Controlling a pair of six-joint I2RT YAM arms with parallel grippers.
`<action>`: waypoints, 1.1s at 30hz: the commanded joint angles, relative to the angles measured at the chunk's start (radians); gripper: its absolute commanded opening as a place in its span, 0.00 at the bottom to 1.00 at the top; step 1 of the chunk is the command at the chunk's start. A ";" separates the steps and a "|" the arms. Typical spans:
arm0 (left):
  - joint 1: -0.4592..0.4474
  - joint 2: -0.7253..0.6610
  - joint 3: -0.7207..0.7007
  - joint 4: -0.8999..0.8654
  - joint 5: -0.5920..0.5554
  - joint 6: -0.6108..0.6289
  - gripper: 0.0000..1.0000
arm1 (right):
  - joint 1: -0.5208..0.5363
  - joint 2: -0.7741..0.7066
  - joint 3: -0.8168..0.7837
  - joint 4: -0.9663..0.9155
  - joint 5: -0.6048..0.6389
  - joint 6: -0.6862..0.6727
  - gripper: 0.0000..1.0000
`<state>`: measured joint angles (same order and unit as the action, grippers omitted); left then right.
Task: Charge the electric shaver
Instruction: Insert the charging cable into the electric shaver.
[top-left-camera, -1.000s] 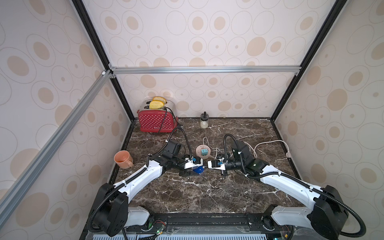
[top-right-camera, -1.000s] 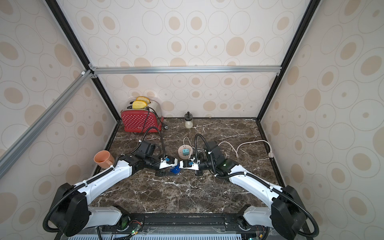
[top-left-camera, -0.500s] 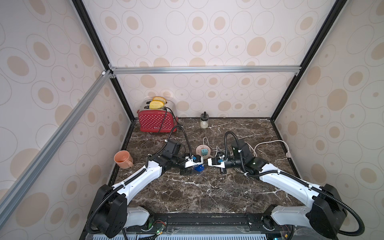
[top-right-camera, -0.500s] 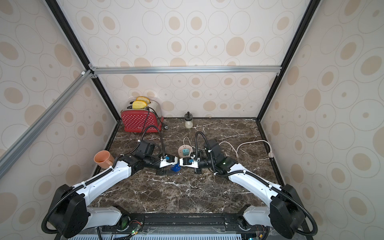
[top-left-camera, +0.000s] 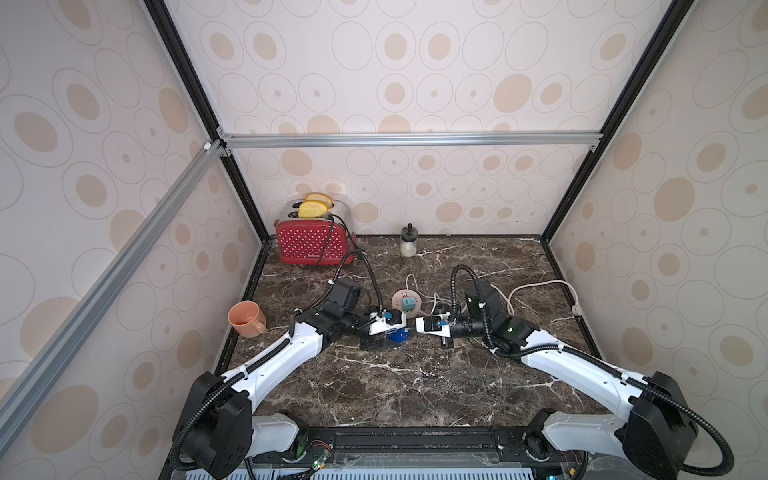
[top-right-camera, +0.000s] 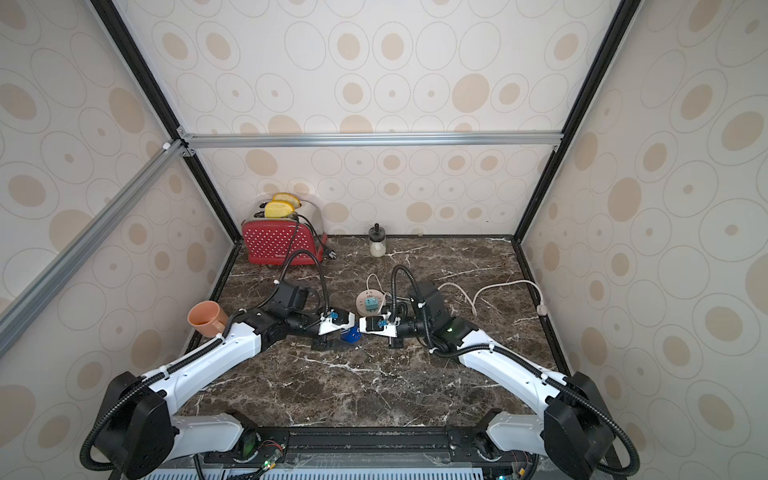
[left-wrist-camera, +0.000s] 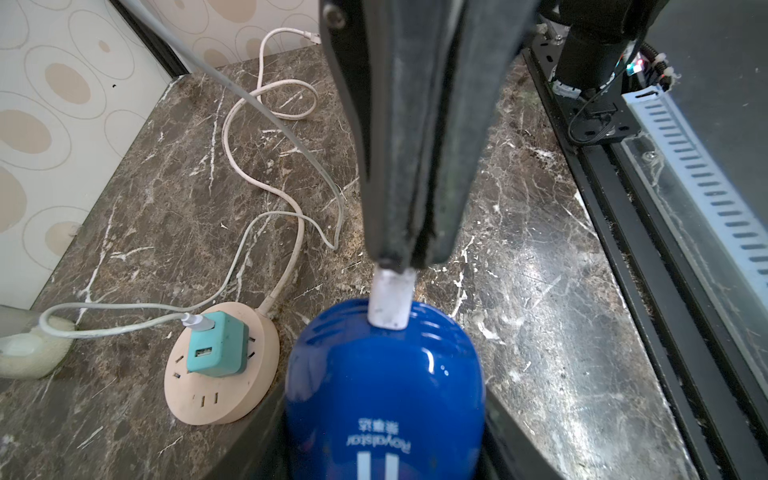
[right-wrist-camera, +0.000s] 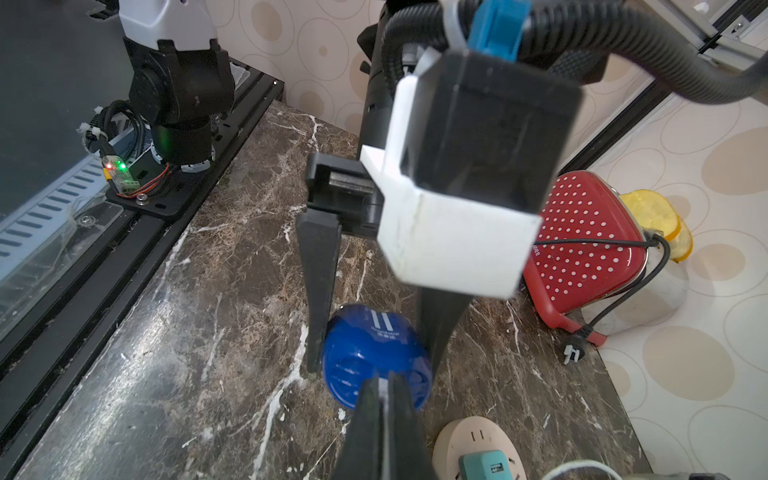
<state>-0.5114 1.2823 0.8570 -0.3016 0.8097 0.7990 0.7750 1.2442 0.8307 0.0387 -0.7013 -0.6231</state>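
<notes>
Jaws first: the left gripper (right-wrist-camera: 376, 368) reaches across from the left edge of the bench (top-left-camera: 415, 386) with its jaws about half spread, clamped onto the electric shaver (top-left-camera: 397, 335). One black finger (right-wrist-camera: 318, 291) presses on each flank of the blue body, and the right wrist view shows contact on both sides. The shaver sits near the middle of the bench, just on the front-edge side of the round pink socket hub (top-left-camera: 398, 297). In the left wrist view it fills the gap between those fingers, its white line marks and lettering facing the camera. Whether it rests on the marble or hangs a shade above it, I cannot tell.

The right gripper (left-wrist-camera: 409, 257) faces it from the right-edge side. Its jaws are squeezed almost together, pinching a white plug (left-wrist-camera: 390, 303) that pokes out past the fingertips. The plug's free end touches the rounded end of the shaver; how deep it sits there is hidden.

On the hub a teal adapter (left-wrist-camera: 216, 349) stands plugged in, with a pale cable (left-wrist-camera: 193, 321) in its side port. In both top views the two gripper heads face each other across a small gap, right above the shaver.
</notes>
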 joint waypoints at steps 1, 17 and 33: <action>-0.017 -0.064 0.044 0.110 0.124 -0.014 0.00 | 0.009 0.037 -0.017 -0.069 -0.015 0.008 0.00; -0.011 -0.026 0.040 -0.031 -0.004 0.061 0.00 | 0.004 -0.089 -0.049 -0.157 0.033 0.135 0.88; 0.015 0.191 0.113 -0.111 -0.434 -0.078 0.00 | 0.005 -0.364 -0.143 -0.538 -0.243 0.327 1.00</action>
<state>-0.5011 1.4364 0.9314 -0.3878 0.4854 0.7662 0.7746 0.8986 0.6945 -0.3462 -0.8158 -0.3202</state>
